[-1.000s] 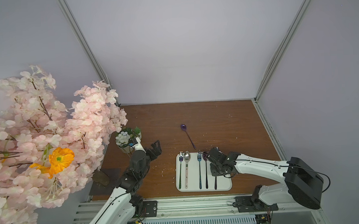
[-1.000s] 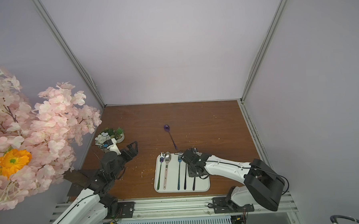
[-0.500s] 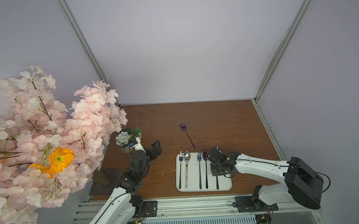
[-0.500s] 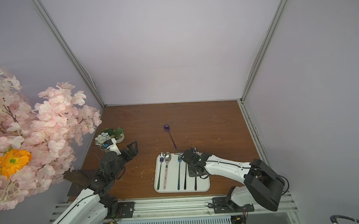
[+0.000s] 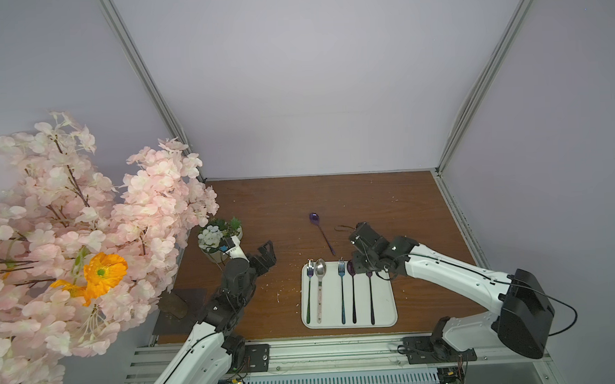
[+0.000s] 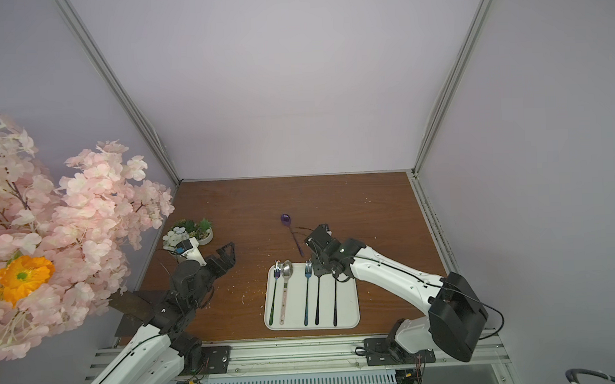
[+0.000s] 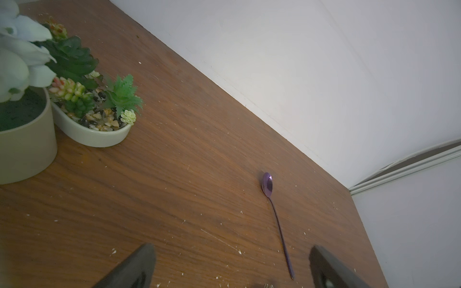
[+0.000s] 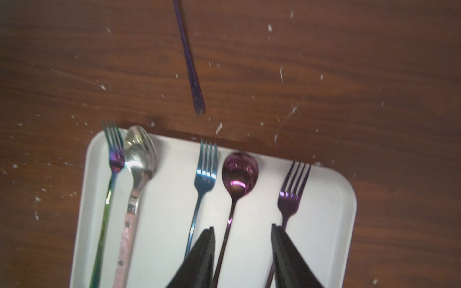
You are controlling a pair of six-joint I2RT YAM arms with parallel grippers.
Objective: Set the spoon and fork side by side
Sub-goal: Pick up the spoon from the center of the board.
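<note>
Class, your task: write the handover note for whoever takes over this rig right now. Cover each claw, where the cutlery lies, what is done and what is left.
Left claw: open, empty, over the table near the plant pots.
Right claw: open, over the tray; the dark purple spoon handle lies well below its fingers, ungripped.
Done: rainbow fork beside silver spoon; blue fork beside the dark purple spoon.
Left: purple fork lies unpaired on the tray; loose purple spoon lies on the table beyond it. Probably pair those two.
</note>
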